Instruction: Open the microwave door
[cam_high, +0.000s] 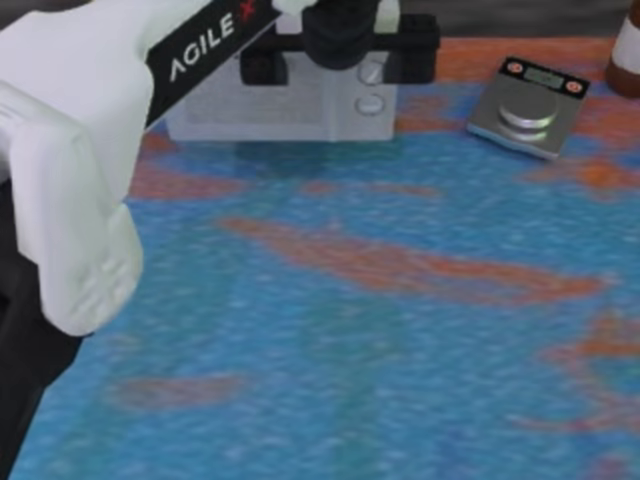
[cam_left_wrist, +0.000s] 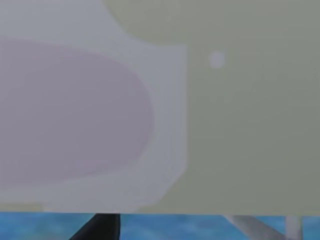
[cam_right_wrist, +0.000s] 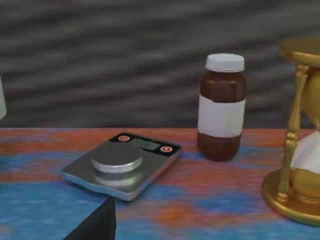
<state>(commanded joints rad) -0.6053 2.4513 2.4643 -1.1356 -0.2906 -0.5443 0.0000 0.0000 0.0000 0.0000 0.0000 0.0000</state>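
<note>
My left tool (cam_high: 340, 45) sits over the top of the microwave (cam_high: 280, 105) at the far left-centre of the tabletop (cam_high: 350, 330), above the microwave door (cam_high: 255, 108); I cannot tell how far open it is. I count one microwave with two knobs (cam_high: 371, 87), one kitchen scale (cam_right_wrist: 122, 165), one brown jar (cam_right_wrist: 222, 107) and one hourglass (cam_right_wrist: 300, 135)

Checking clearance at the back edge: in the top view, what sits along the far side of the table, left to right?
Left arm → microwave with its two knobs → kitchen scale → brown bottle at the right edge.
</note>
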